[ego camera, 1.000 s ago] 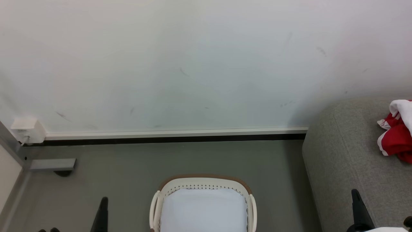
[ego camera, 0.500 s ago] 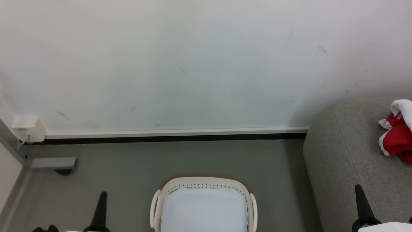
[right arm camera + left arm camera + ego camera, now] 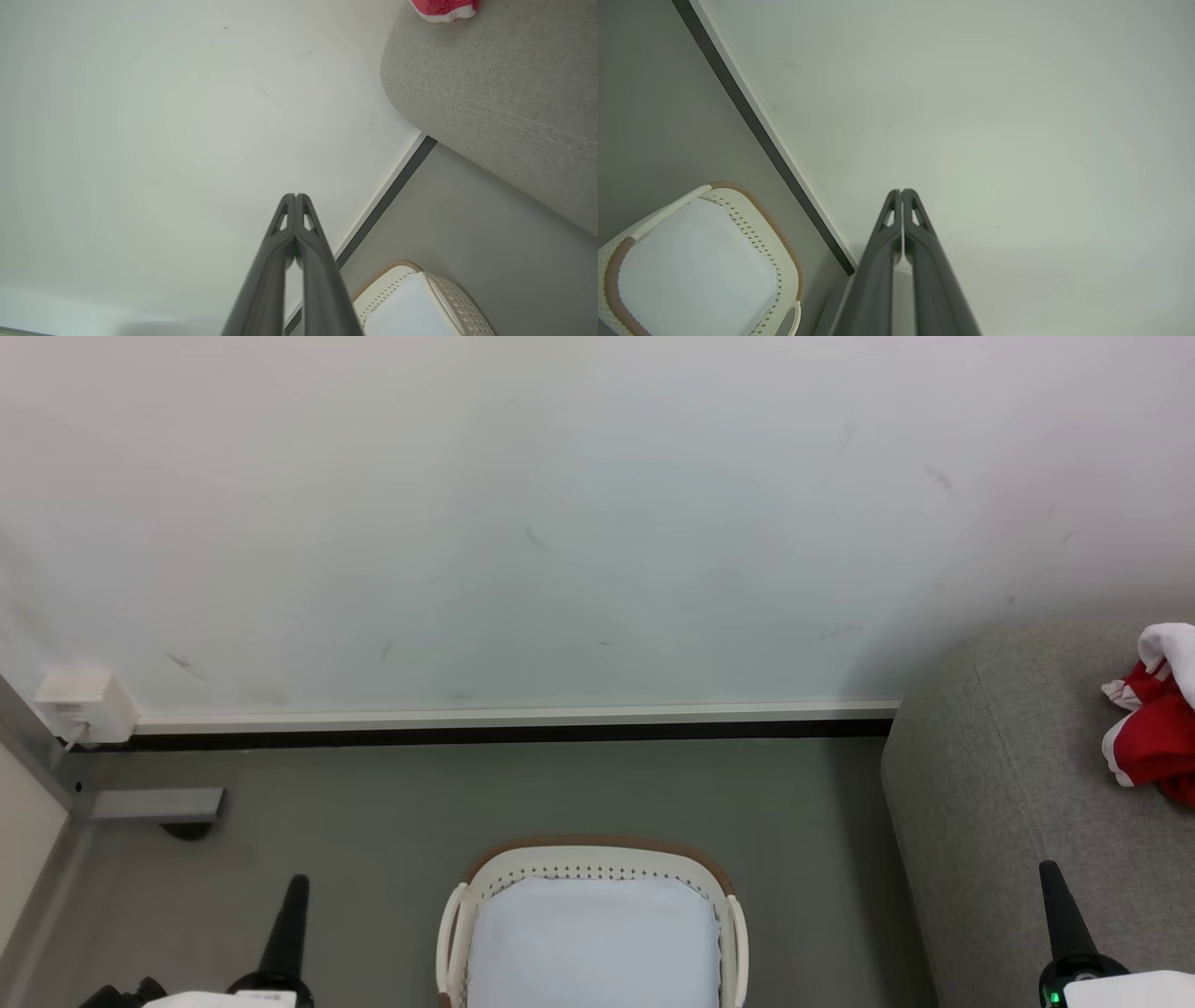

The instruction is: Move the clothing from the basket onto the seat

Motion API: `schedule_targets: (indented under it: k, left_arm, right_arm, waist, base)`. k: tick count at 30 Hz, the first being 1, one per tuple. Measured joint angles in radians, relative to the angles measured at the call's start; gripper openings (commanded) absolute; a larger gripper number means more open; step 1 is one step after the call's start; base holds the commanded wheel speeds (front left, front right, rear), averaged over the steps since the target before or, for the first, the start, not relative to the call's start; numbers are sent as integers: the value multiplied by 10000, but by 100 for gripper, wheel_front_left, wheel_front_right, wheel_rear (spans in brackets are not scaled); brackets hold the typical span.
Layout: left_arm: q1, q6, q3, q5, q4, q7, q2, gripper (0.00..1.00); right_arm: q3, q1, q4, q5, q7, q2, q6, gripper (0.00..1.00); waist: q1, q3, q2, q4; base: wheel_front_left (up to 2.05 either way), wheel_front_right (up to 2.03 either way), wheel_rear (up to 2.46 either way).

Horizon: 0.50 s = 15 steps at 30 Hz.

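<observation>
The red and white clothing (image 3: 1153, 733) lies bunched on the grey seat (image 3: 1008, 803) at the right edge of the head view; a red corner of the clothing (image 3: 444, 8) tops the right wrist view on the seat (image 3: 504, 84). The cream basket (image 3: 597, 859) with a brown rim sits on the floor at bottom centre, only its pale lining visible inside. My left gripper (image 3: 297, 887) stands shut left of the basket. My right gripper (image 3: 1050, 873) is shut in front of the seat. Both wrist views show the fingers pressed together, left gripper (image 3: 901, 192), right gripper (image 3: 295, 196), with nothing held.
A white wall (image 3: 560, 523) with a pale and black skirting (image 3: 513, 728) runs behind the basket. Grey floor (image 3: 373, 821) spreads around it. A white socket box (image 3: 79, 707) and a grey metal foot (image 3: 154, 803) sit at the far left.
Both grippers have risen a little further into the head view. The basket and the clothing on the seat have not moved.
</observation>
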<state>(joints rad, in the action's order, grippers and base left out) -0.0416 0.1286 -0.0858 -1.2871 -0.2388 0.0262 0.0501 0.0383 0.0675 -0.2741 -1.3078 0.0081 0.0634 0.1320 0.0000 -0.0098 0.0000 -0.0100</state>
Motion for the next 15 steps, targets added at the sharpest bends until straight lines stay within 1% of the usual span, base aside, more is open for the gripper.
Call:
schedule_targets:
  k: [15]
  left_arm:
    - [-225, 0, -90, -1214, -23, 324, -2, 0]
  right_arm:
    - [205, 128, 125, -1197, 345, 0, 0, 0]
  waist:
    - [0, 44, 0, 34]
  base:
    - [0, 0, 0]
